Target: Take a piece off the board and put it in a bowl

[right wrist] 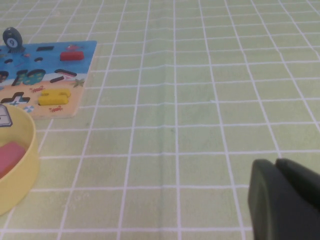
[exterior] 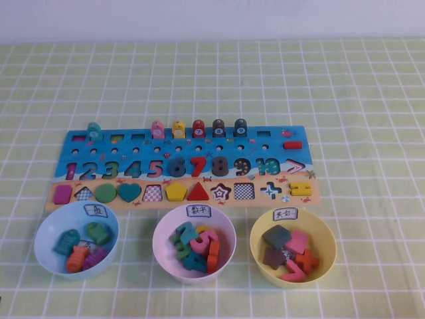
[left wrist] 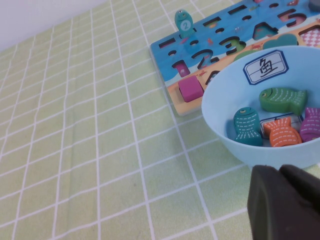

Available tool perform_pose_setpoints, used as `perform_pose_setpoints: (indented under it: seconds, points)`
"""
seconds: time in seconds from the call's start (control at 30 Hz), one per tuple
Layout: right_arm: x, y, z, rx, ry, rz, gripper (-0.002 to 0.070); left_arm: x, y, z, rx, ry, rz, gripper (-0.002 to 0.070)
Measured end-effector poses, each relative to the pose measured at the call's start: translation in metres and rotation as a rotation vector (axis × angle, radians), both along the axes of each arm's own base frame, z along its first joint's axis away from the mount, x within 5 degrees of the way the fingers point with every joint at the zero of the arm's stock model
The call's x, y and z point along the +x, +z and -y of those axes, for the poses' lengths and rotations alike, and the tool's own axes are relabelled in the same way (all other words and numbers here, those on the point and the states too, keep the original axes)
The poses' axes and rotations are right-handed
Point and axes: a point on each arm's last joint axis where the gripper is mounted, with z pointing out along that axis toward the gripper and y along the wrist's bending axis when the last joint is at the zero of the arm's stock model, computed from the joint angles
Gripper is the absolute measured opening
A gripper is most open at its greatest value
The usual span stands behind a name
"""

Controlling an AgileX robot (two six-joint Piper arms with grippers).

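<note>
The orange piece [left wrist: 282, 133] already lies inside the light blue bowl [left wrist: 225, 125], so the main step of the task looks finished; judging from this, what remains is only for the arm to move away, or to begin with another piece if more are wanted. The left gripper [left wrist: 286, 202] shows in its own wrist view as a dark body low over the tablecloth [left wrist: 100, 150], and it carries nothing that can be seen; it is shut. Just ahead of this gripper stands the near wall of the bowl, and the orange piece rests on the bowl's floor a little further in, between a teal fish [left wrist: 247, 126] and a purple fish [left wrist: 311, 124], with a green fish [left wrist: 282, 99] behind them. In the high view the same piece [exterior: 78, 256] is seen near the front of the bowl [exterior: 46, 229]. Beyond the bowl, further from the left gripper, lies the board [left wrist: 210, 40], where one teal fish with the number 2 [left wrist: 183, 22] stands upright in its slot. The right gripper [right wrist: 287, 200] hovers over bare cloth, well apart from the piece, with the yellow bowl [right wrist: 20, 165] and the end of the board [right wrist: 50, 75] off to its left; it is shut.
</note>
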Motion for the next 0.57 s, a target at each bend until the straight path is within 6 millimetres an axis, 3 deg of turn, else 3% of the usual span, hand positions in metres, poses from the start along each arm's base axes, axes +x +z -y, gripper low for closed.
perform_pose_setpoints:
  seconds: [0.57]
  points:
    - [0.0000,0.0000,-0.0004,0.015,0.000,-0.001,-0.0017,0.0000,0.0000,0.0000,0.000,0.000,0.000,-0.0004]
